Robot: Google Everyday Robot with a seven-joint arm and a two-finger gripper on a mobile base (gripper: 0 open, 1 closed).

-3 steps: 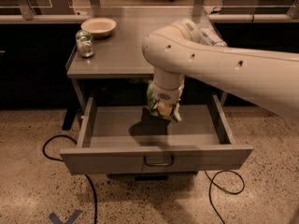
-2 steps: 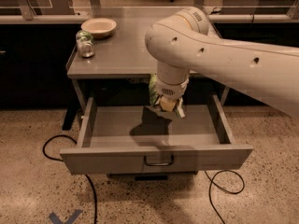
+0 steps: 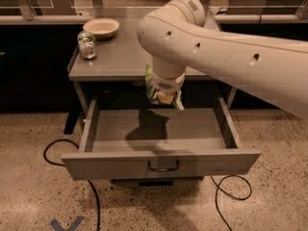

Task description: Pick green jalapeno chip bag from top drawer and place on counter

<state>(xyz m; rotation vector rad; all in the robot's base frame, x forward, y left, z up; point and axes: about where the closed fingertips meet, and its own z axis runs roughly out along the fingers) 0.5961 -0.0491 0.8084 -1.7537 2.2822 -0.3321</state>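
Observation:
The top drawer (image 3: 161, 163) is pulled open, and its grey floor shows only the arm's shadow. My gripper (image 3: 166, 100) hangs above the back of the drawer, just in front of the counter's (image 3: 115, 59) front edge. It is shut on the green jalapeno chip bag (image 3: 149, 82). A wrinkly green strip of the bag shows at the left of my wrist, and more of it below the fingers. The rest of the bag is mostly hidden behind the gripper. The bag is clear of the drawer floor, at about the height of the counter edge.
A green and silver drink can and a pale bowl (image 3: 101, 28) stand at the counter's back left. My large white arm (image 3: 226, 52) covers the counter's right half. Black cables (image 3: 57, 150) lie on the speckled floor on both sides of the drawer.
My gripper has lifted the green bag from low inside the drawer up to about counter-edge height. The arm has swung slightly back and upward.

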